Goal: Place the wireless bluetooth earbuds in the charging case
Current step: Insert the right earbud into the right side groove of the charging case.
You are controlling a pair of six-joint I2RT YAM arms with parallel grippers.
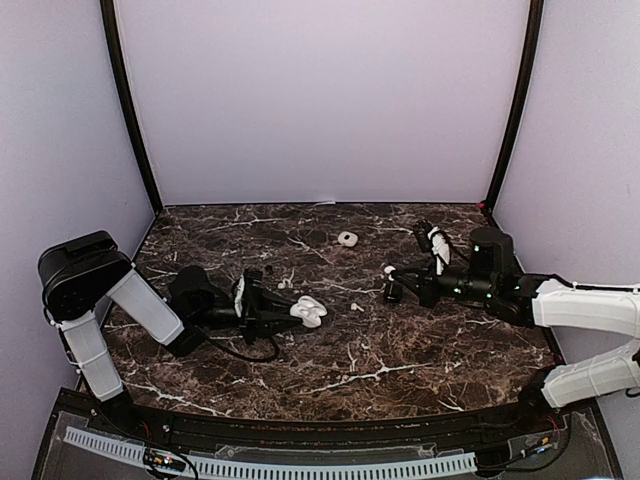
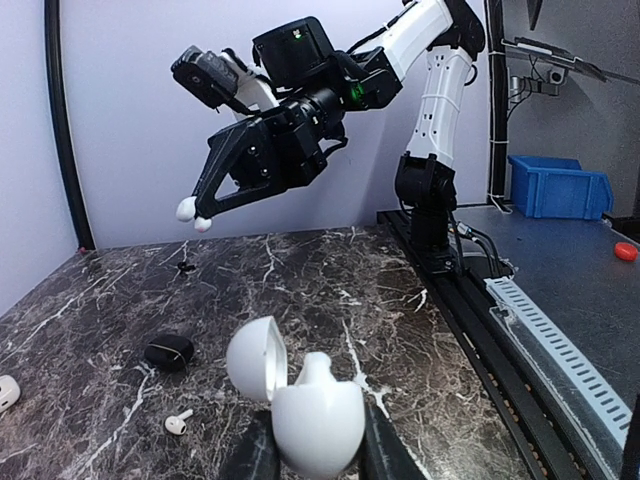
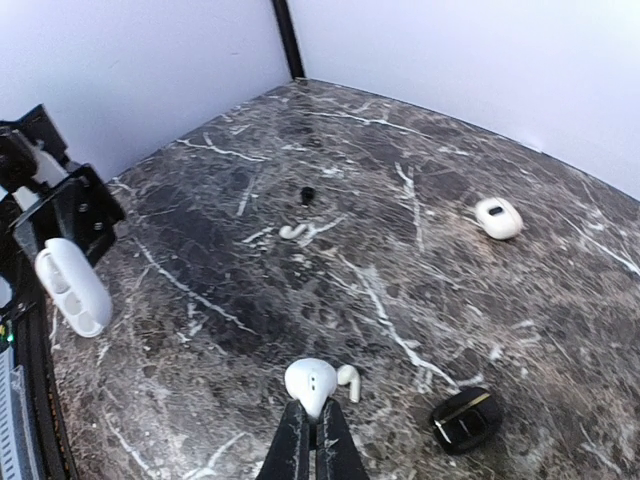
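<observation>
My left gripper is shut on an open white charging case, its lid hinged back to the left. My right gripper is shut on a white earbud and holds it above the table, to the right of the case. In the left wrist view the right gripper hangs beyond the case with the bud at its tip. A loose white earbud lies on the marble below it.
A closed black case lies near the loose bud. A closed white case sits farther back. Another white bud and a tiny black bud lie mid-table. Walls enclose three sides.
</observation>
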